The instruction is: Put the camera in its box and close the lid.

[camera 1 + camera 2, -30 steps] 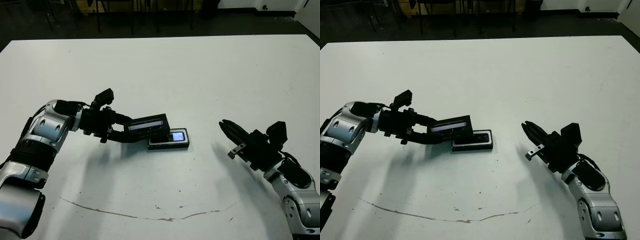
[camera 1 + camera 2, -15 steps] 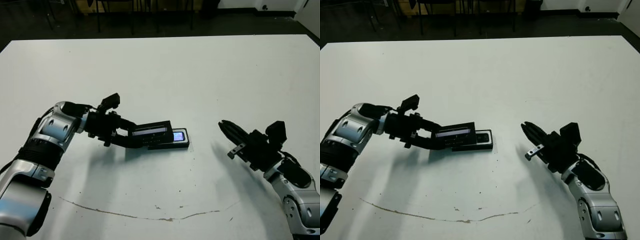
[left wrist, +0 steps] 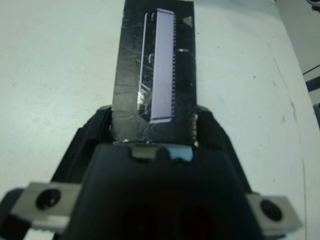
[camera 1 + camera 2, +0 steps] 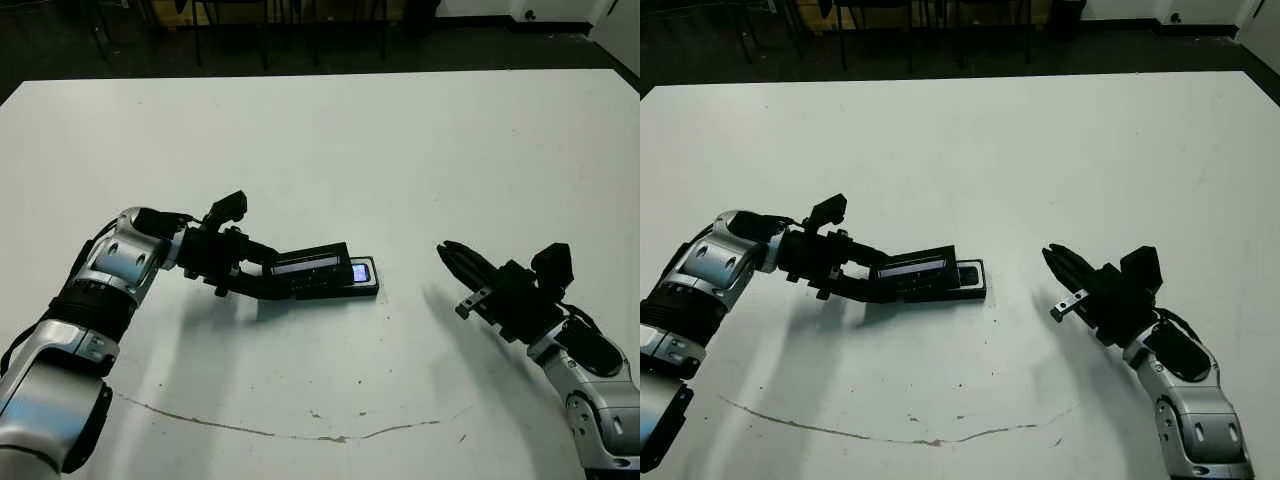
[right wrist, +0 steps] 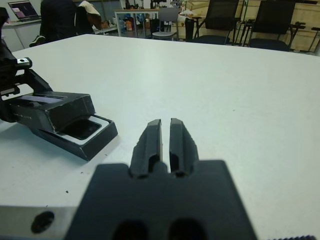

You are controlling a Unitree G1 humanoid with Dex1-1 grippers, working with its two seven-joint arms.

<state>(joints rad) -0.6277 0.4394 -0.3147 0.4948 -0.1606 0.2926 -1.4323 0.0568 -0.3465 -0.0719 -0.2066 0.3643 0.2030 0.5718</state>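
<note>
left gripper is clamping the lid, holding it tilted over the box, partly covering the camera inside. right gripper is hovering well apart, fingers closed, holding nothing.

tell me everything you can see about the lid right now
The lid is a flat black rectangular cover with a glossy silvery strip along its top. The left gripper holds it by one short end. It sits tilted over most of the box, leaving the far end uncovered, so it is not yet closed.
</note>
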